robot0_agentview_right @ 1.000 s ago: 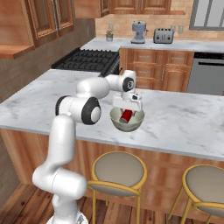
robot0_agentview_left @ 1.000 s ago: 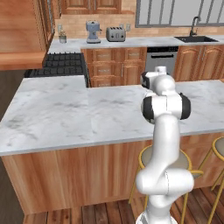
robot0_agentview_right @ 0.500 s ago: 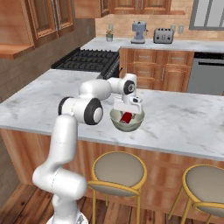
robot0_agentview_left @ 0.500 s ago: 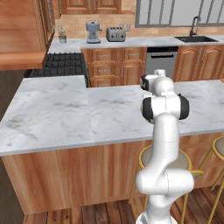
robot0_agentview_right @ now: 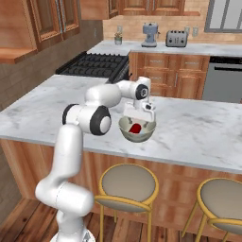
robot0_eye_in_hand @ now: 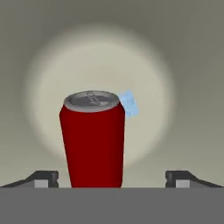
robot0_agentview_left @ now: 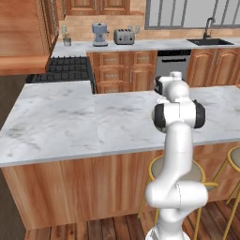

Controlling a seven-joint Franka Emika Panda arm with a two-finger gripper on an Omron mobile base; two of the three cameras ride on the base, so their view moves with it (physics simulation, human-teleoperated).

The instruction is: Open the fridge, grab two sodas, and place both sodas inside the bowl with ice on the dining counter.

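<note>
Red can (robot0_eye_in_hand: 92,140) left of centre in the hand view, silver top facing the camera, and the two dark fingertips (robot0_eye_in_hand: 43,178) stand wide on either side of it, well clear of its walls. Nothing gripped: the gripper (robot0_eye_in_hand: 112,179) is spread and the can sits free between the jaws. Behind it, the pale inner wall of the bowl (robot0_eye_in_hand: 183,65), and a pale blue ice cube (robot0_eye_in_hand: 129,104) peeks out just beside the can's top edge.

Over to the right base view: the bowl (robot0_agentview_right: 124,133) sits on the marble counter (robot0_agentview_right: 198,132), close to its near edge, just above a round stool (robot0_agentview_right: 127,183). A patch of red, the can (robot0_agentview_right: 137,128), shows inside it. The gripper (robot0_agentview_right: 138,118) hangs right over the bowl's rim, the arm reaching across from the lower left.

Left base view now: the white arm stands in front of the counter (robot0_agentview_left: 70,122) and hides the bowl. Along the back wall, a stove (robot0_agentview_left: 65,70), a blue coffee machine (robot0_agentview_left: 99,33) and a toaster (robot0_agentview_left: 124,36) on the far worktop, and a sink (robot0_agentview_left: 211,41) at its right end.
</note>
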